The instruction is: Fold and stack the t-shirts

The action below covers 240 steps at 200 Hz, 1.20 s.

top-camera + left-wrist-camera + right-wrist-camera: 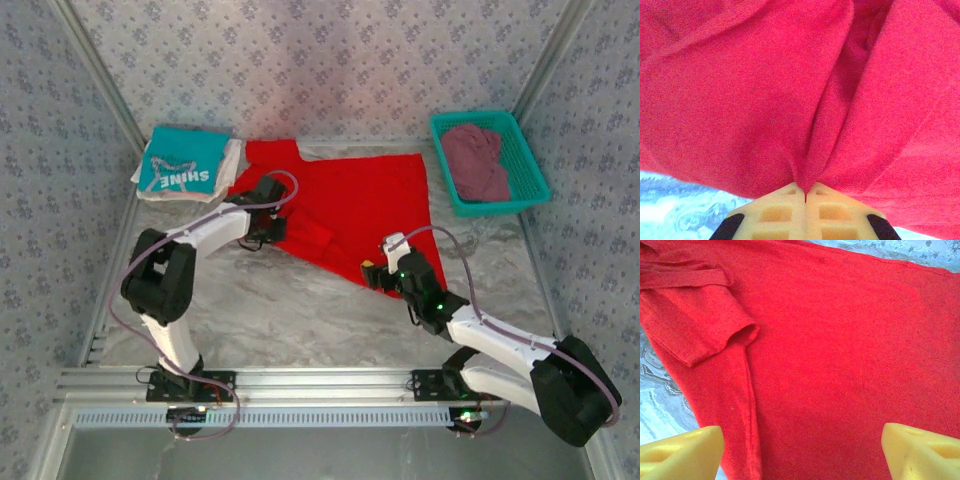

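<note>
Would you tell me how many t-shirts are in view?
4: red one spread mid-table, teal one atop a white one back-left, maroon one in the basket back-right. More may hide beneath.

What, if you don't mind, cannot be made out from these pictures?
- Top external: the white cloth t-shirt lies mostly under the teal "SHINE" t-shirt; its folding is hidden.
- Top external: the dull maroon t-shirt is bunched in the teal plastic basket; too small for detail.
- Left wrist: how much bright red t-shirt the shut left pincer pinches; cloth covers it.

The red t-shirt (360,200) is plain, the teal t-shirt (182,160) white-lettered, the maroon t-shirt (478,165) dull.
</note>
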Available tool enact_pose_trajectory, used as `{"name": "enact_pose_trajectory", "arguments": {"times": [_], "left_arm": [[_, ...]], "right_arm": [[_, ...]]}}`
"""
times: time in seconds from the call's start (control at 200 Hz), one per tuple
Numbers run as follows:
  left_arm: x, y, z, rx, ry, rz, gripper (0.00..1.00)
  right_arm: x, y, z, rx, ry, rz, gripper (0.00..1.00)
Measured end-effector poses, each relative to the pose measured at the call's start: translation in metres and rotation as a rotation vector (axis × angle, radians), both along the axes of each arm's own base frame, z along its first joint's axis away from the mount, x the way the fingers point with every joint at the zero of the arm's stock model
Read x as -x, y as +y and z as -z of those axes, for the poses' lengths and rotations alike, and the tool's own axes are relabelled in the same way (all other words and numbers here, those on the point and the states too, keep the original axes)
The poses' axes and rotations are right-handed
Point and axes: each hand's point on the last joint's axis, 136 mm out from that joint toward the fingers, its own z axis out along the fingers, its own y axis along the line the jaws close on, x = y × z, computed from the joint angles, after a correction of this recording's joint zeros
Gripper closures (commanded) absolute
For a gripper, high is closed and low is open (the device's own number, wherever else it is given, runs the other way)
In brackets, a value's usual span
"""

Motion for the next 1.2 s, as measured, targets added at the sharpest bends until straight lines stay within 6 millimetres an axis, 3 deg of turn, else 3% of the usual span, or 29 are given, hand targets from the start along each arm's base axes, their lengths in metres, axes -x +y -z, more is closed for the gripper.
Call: {"name": "enact_pose_trajectory", "arguments": {"times": [0.24,0.325,0.4,0.42,0.49,0.555,0.64,0.745,0.854,0.919,0.984,1.094,1.199], "left_arm": [[0.035,0.018,-0.008,0.02,0.025,-0.062,1.0],[0.049,0.026,-0.008,0.021,0.034,-0.076,0.74],[0.054,0.029,-0.006,0.021,0.046,-0.089,0.71],[0.055,0.029,-0.005,0.022,0.049,-0.093,0.72],[0.056,0.029,-0.004,0.028,0.058,-0.099,0.9],[0.056,0.029,-0.004,0.035,0.061,-0.098,1.0],[0.056,0.028,0.0,0.031,0.071,-0.089,1.0],[0.058,0.028,0.007,0.018,0.091,-0.081,0.6],[0.059,0.024,0.011,0.002,0.1,-0.06,0.53],[0.061,0.019,0.013,-0.006,0.102,-0.041,0.57],[0.063,0.015,0.018,-0.015,0.111,-0.023,0.76],[0.065,0.015,0.027,-0.047,0.125,-0.021,0.93],[0.062,0.019,0.025,-0.059,0.104,-0.045,0.97]], "right_arm": [[0.0,0.0,0.0,-0.001,0.001,-0.001,0.15],[-0.001,0.0,0.0,-0.004,0.002,-0.003,0.15],[-0.001,0.001,-0.001,-0.006,0.002,-0.003,0.15],[-0.001,0.001,-0.001,-0.006,0.004,-0.002,0.15],[-0.001,0.001,0.0,-0.007,0.007,-0.001,0.15],[-0.001,0.001,0.0,-0.008,0.008,0.0,0.15],[-0.001,0.0,0.001,-0.007,0.011,0.0,0.15],[-0.001,0.0,0.002,-0.005,0.014,0.002,0.15],[-0.001,-0.001,0.002,-0.005,0.014,0.005,0.15],[-0.001,-0.001,0.002,-0.005,0.014,0.005,0.15],[-0.001,-0.001,0.002,-0.005,0.014,0.005,0.15],[-0.002,-0.002,0.002,-0.008,0.015,0.009,0.15],[-0.003,-0.003,0.001,-0.019,0.016,0.015,0.15]]}}
